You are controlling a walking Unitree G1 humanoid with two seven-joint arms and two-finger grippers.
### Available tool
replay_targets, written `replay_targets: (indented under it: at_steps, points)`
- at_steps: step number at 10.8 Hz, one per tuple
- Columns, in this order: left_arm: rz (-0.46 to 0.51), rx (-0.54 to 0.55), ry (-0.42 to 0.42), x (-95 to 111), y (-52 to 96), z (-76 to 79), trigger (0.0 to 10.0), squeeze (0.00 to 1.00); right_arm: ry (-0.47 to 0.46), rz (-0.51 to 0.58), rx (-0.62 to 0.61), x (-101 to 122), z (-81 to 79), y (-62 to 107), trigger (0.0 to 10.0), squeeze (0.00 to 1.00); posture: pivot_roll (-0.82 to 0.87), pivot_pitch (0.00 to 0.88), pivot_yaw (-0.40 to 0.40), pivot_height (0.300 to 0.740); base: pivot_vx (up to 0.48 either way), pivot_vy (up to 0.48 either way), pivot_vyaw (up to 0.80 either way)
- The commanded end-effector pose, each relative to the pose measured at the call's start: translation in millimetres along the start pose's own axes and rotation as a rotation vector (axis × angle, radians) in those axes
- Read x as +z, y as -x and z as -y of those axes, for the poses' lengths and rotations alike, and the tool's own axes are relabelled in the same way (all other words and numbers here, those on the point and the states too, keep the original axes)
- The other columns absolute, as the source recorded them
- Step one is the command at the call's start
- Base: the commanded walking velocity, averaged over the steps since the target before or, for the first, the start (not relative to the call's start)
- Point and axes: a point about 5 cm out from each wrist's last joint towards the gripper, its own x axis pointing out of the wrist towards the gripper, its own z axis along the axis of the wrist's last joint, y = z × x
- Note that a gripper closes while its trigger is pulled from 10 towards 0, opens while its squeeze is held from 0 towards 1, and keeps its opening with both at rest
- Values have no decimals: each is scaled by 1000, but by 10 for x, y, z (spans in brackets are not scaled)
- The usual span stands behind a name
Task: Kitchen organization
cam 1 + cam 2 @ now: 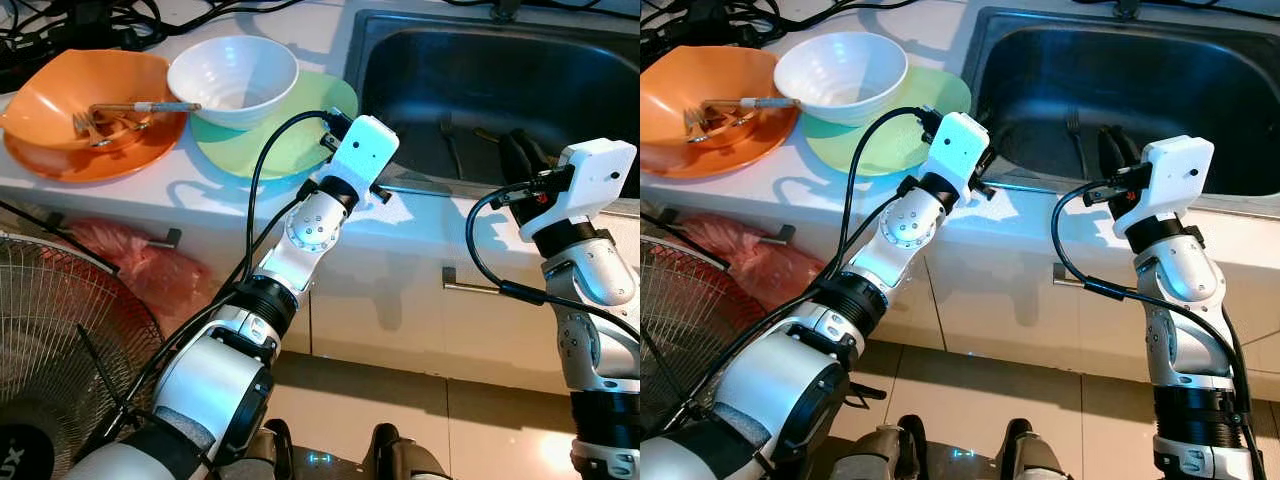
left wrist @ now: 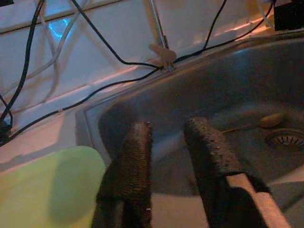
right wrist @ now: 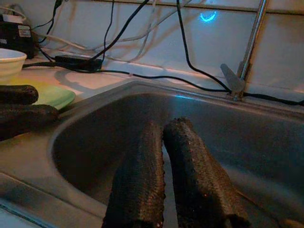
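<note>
A white ceramic bowl (image 1: 233,78) sits on a flat green plate (image 1: 290,135), beside an orange bowl (image 1: 85,100) holding forks, all unsorted on the white table (image 1: 200,195). A fork (image 1: 1073,128) lies in the steel sink (image 1: 1200,85). Little looks done. The left gripper (image 2: 168,156), fingers apart, and the right gripper (image 3: 164,171), fingers together and empty, hover at the sink's rim, with open basin ahead.
</note>
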Motion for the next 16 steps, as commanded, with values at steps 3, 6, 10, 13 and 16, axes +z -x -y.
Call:
replay_targets:
  at_steps: [3, 6, 10, 13, 16]
  points:
    - [28, -27, -150, 73, -28, 24, 10000, 0, -2, -24, 6, -49, -23, 11, 10000, 0, -6, 198, 10, 740, 0, 0, 0]
    - [64, 29, -367, 316, -148, -198, 10000, 0, -8, -29, 3, -69, -29, 12, 10000, 0, 3, 203, 8, 740, 0, 0, 0]
    - [89, 69, -481, 512, -209, -365, 10000, 0, -11, -28, 4, -73, -25, 2, 10000, 0, 8, 208, 4, 740, 0, 0, 0]
    - [-7, 176, -632, 547, -223, -693, 10000, 1000, -14, -25, 7, -73, -34, -8, 10000, 0, 10, 206, 0, 740, 0, 0, 0]
    - [-116, 177, -653, 450, -191, -784, 10000, 0, -16, -26, 12, -78, -49, -22, 10000, 0, 17, 207, -3, 740, 0, 0, 0]
